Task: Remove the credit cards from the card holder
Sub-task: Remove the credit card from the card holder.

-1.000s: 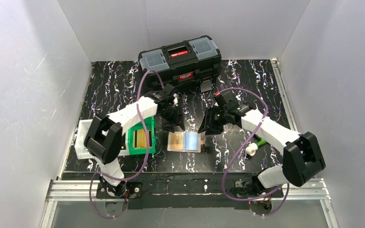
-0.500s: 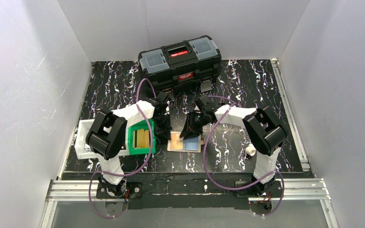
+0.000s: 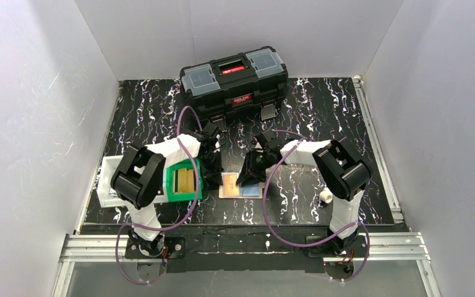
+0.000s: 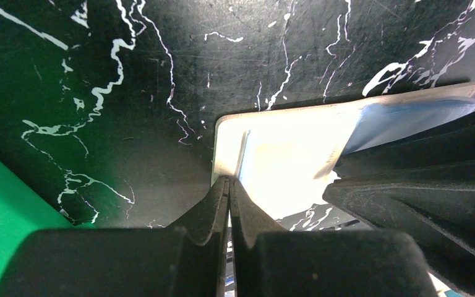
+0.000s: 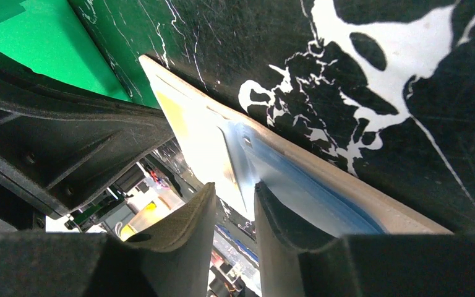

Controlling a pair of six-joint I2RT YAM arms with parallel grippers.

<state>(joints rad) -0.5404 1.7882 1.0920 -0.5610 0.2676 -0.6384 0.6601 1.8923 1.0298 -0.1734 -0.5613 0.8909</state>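
The card holder (image 3: 241,194) lies open and flat on the black marbled mat. An orange-tan credit card (image 3: 229,184) sits in its left half and a light blue credit card (image 3: 252,189) in its right half. My left gripper (image 3: 214,171) is shut, and its tips (image 4: 229,180) rest on the left edge of the card holder (image 4: 284,154). My right gripper (image 5: 236,189) stands open with a narrow gap over the holder's middle. One of its fingers (image 5: 272,204) lies against the blue card (image 5: 309,192), whose raised edge runs toward the gap. Nothing is clamped there.
A green bin (image 3: 182,179) sits just left of the holder, with a white tray (image 3: 104,182) beyond it. A black toolbox (image 3: 235,77) stands at the back. A small white piece (image 3: 326,196) lies to the right. The two grippers are close together over the holder.
The right arm swung inward and down onto the card holder, and the left moved a little left and toward the front. The left gripper went from open to shut at the holder's left edge. The right gripper's gap narrowed.
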